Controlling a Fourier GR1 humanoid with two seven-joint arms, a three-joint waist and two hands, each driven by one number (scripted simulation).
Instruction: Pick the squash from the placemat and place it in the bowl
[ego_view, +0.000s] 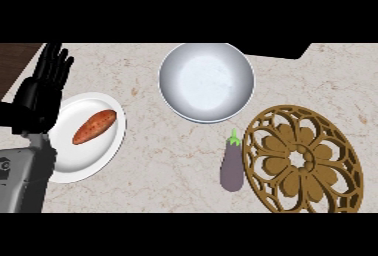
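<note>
Head view only. I see one robot hand, the left (44, 82), at the left edge of the frame, upper left. Fingers straight and pointing up, not curled on anything, resting. Its grey forearm (26, 177) comes in from the lower left and overlaps the left rim of a white plate (74, 167).

On that plate: an orange-red oblong vegetable (94, 126), lying diagonally, just right of the hand, not touching it as far as I can tell.

Bowl (207, 82) sits top centre, grey-white, nothing in it.

Placemat (303, 159) is the round brown openwork piece at the lower right; I see nothing lying on it.

I can't pick out a squash as such. The nearest candidate is a purple eggplant-shaped item with a green stem (232, 167), lying upright in frame on the table, touching or just beside the placemat's left edge, below the bowl. It is well apart from the left robot hand, with the plate between them.

Right robot hand doesn't show.
</note>
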